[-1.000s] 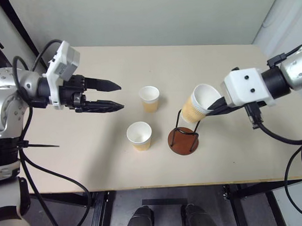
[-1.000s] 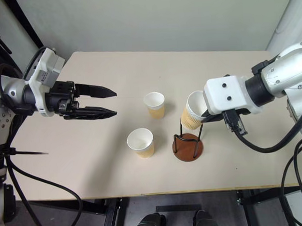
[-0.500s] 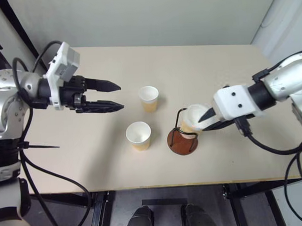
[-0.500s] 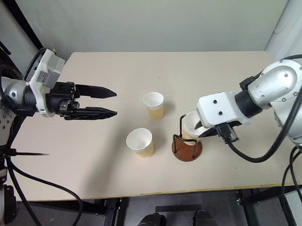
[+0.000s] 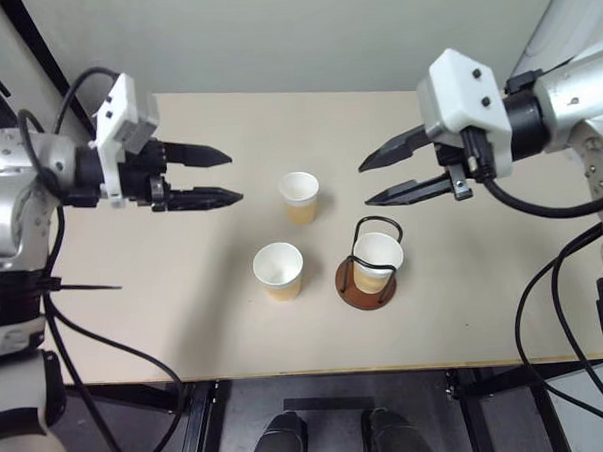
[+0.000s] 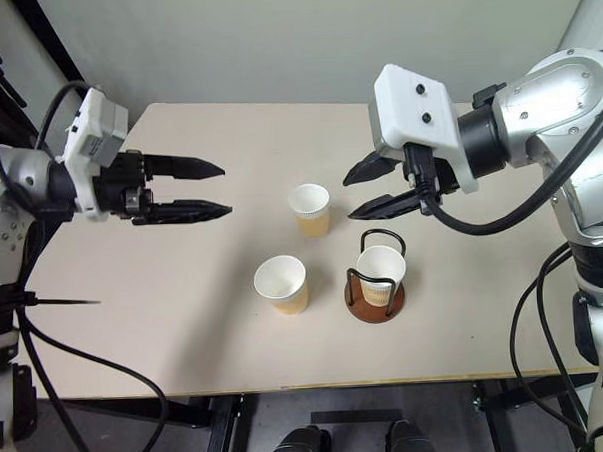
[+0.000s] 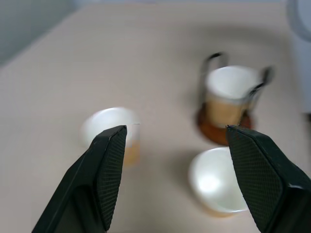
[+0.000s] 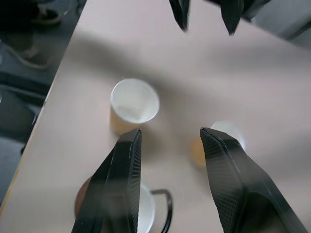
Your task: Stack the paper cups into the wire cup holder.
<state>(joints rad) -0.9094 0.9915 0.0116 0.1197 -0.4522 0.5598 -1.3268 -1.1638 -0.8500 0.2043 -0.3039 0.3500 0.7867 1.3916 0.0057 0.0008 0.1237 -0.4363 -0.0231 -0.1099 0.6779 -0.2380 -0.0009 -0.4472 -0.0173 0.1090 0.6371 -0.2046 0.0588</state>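
One paper cup (image 5: 376, 261) is seen seated upright inside the wire cup holder (image 5: 367, 281), whose round reddish-brown base rests on the pale table (image 5: 186, 321) towards the near edge, with the thin black wire loops rising around the cup and one loop arching just above its white rim. Two more paper cups are left standing upright on the bare tabletop to the holder's left: a nearer cup (image 5: 279, 270) set just beside the holder, and a farther cup (image 5: 299, 196) placed behind it, closer to the table's middle; the two are apart from each other and from the holder. The right gripper (image 5: 368, 181) is held in the air above and behind the holder, its two black fingers spread apart with nothing between them, pointed towards the robot's left and clear of the seated cup. The left gripper (image 5: 230, 177) is held over the left part of the table, its fingers parted wide and empty, aimed across towards the cups and well apart from them. In the left wrist view, the holder with its cup (image 7: 228, 99) stands beyond the right-hand fingertip, with the two loose cups nearer the camera.
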